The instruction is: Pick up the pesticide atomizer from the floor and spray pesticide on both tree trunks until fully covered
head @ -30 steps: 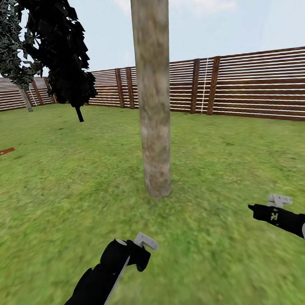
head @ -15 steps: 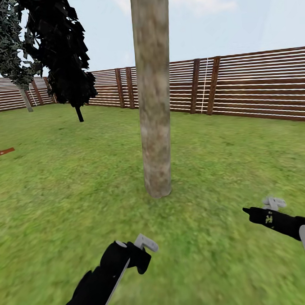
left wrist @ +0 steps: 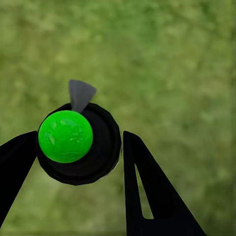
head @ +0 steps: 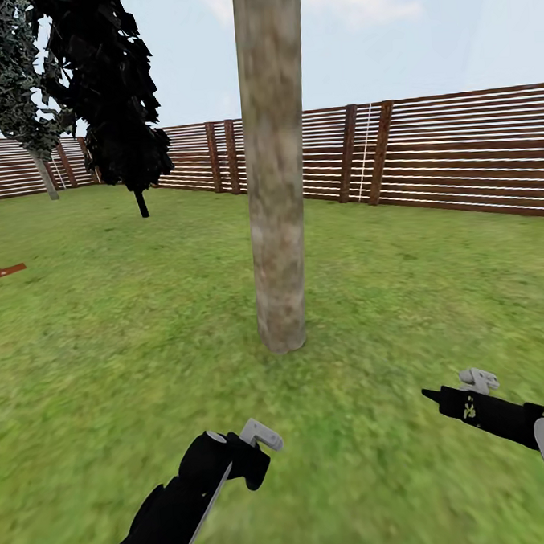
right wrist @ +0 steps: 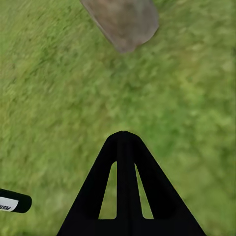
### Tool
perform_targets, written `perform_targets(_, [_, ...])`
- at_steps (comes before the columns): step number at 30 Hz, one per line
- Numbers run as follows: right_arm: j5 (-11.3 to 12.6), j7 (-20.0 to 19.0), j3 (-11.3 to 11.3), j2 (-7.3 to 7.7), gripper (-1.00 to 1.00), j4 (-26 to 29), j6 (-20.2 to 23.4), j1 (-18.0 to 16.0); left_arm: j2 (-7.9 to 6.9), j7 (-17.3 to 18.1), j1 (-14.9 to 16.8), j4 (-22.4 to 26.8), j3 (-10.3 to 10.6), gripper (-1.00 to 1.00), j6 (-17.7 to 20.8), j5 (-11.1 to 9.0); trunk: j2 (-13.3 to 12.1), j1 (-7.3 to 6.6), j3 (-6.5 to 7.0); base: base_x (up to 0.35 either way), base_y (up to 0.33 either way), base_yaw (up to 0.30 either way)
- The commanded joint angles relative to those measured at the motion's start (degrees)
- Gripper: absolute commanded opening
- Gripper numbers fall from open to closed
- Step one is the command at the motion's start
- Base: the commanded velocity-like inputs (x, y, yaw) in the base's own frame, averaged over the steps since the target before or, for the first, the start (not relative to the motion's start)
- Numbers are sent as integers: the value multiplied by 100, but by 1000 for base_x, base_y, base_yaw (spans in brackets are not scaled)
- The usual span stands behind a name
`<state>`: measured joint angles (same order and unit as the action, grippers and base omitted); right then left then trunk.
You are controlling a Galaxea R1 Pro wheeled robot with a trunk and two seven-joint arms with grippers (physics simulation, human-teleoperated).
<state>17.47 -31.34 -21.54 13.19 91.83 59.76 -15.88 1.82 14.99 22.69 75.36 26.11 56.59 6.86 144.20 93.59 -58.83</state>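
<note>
The left gripper (left wrist: 81, 133) is clamped on the pesticide atomizer (left wrist: 101, 157), a round black body with a bright green ball and a grey cone on it, held between the two black fingers at the lower left of the left wrist view, above blurred lawn (head: 105, 314); the right gripper (right wrist: 123, 133) has its fingers pressed together on nothing, pointing over grass. In the head view a tree trunk (head: 275, 183) stands upright at centre frame; the slatted fence (head: 458, 156) runs behind it.

Grey-brown tree trunk (head: 274, 167) on lawn (head: 106, 330), slatted fence (head: 458, 152) behind, left claw (head: 260, 434) and right claw (head: 478, 380) low in front.
</note>
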Motion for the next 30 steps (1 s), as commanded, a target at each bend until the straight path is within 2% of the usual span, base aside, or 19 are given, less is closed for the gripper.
perform_targets(1, [-42,-56,-8,0,-100,2,24,-6,2,48,5,5,1,-100,19,61,2,-1,-6,0,0,0])
perform_targets(8, [-133,-12,-17,-1,-100,5,24,-5,3,47,4,5,-1,-100,19,61,2,-1,-6,0,0,0])
perform_targets(10, [-155,125,-35,-1,-100,8,24,-4,5,41,6,5,3,-100,23,61,2,-1,-6,0,0,0])
perform_targets(13, [-164,817,-44,-11,-100,8,24,-3,34,30,11,-3,2,-100,54,57,2,-1,-6,0,0,0])
perform_targets(16, [-157,1573,-44,-44,-100,0,24,2,153,21,29,-49,0,-100,119,76,2,-1,-6,0,0,0])
perform_targets(19, [-151,2101,-49,-62,-100,-76,24,85,294,-21,65,-144,3,-100,333,111,2,-1,-6,0,0,0])
perform_targets(21, [-144,2524,-47,-76,-100,-258,-39,203,358,-42,224,-213,-16,-100,341,146,2,-1,-6,0,0,0])
perform_targets(26, [-149,3010,-44,-98,-100,-1068,-1114,366,406,-66,637,-363,-42,-100,341,170,2,-1,-6,0,0,0])
perform_targets(30, [-149,3391,-35,-141,-100,-1417,-1939,489,418,-179,926,-362,-51,-100,341,162,2,-1,-6,0,0,0])
